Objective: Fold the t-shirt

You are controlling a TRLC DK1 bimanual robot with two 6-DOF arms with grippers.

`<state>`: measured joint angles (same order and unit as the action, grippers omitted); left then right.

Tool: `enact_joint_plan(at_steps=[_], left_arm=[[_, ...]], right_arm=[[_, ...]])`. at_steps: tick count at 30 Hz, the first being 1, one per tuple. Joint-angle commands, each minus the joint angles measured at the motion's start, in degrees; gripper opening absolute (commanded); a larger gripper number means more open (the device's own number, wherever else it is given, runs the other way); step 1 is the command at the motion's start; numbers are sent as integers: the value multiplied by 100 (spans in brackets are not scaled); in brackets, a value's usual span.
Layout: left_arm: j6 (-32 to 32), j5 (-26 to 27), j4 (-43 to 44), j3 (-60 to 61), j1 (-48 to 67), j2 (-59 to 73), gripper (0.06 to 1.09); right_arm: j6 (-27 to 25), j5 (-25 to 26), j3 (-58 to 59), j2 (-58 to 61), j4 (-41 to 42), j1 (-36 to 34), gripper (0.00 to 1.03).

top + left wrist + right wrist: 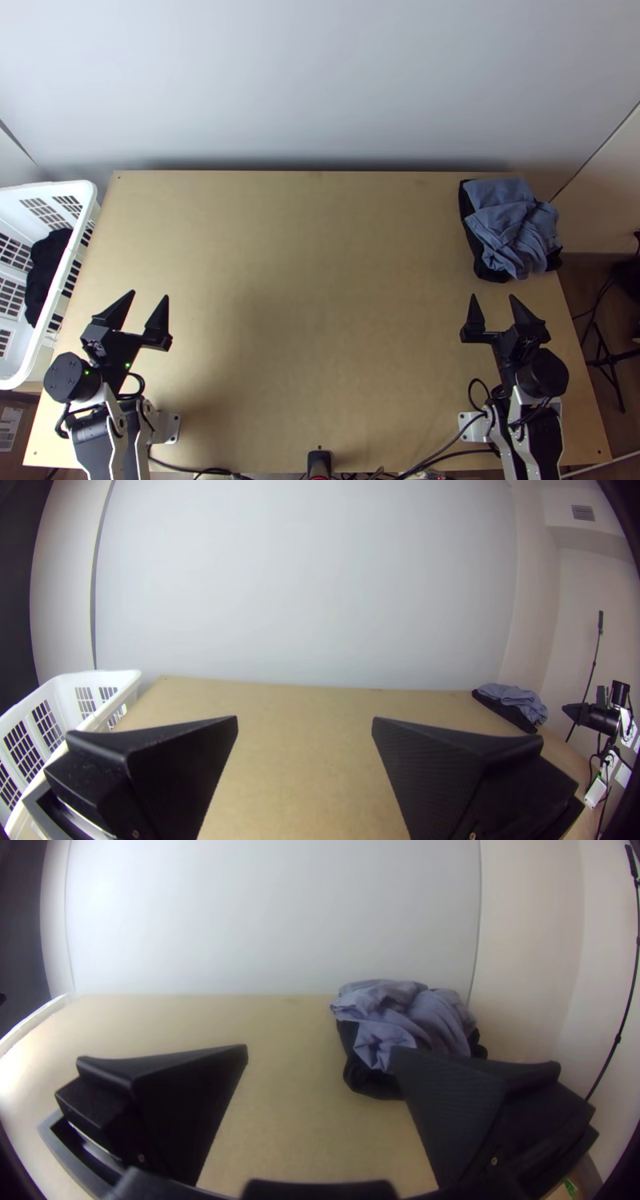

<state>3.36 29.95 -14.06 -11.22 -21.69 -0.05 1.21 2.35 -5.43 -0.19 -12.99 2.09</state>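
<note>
Ok so the 2 grippers: left gripper (150, 296) at lower left of the top view, right gripper (493, 297) at lower right, both with fingers spread wide apart. White basket (86, 192) is cut off by the left edge, dark cloth (46, 268) inside, shape hard to read. Blue-grey cloth (512, 228) sits upper right, bunched and super wrinkly, hiding most of the black fabric (490, 273) underneath. Can't make out sleeves or neckline tbh.

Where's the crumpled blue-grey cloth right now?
In the top view, the crumpled blue-grey cloth lies on black cloth at the far right corner of the light wooden table.
</note>
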Motion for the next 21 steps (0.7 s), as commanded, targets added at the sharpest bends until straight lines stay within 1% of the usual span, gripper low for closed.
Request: enact_joint_plan(at_steps=[1,2,6,8,10,13,15,17,19,21], left_arm=[[192,10,44,15,95,-3,104],[526,2,35,15,104,-3,104],[614,2,27,15,113,-3,104],[1159,10,62,24,113,-3,104],[1660,2,396,138,157,-3,104],[1958,2,528,200,183,-12,104],[2284,46,528,235,192,-12,104],[2213,107,554,243,341,-21,104],[2389,116,677,252,491,-21,104],[2424,89,721,279,649,-12,104]], right_arm=[[2,2,-2,1,7,2,99],[2,2,-2,1,-1,2,99],[2,2,-2,1,-1,2,99],[2,2,-2,1,-1,2,99],[2,2,-2,1,-1,2,99],[2,2,-2,1,-1,2,99],[2,2,-2,1,-1,2,99],[2,2,-2,1,-1,2,99],[2,2,-2,1,-1,46,99],[2,2,-2,1,-1,134,99]])
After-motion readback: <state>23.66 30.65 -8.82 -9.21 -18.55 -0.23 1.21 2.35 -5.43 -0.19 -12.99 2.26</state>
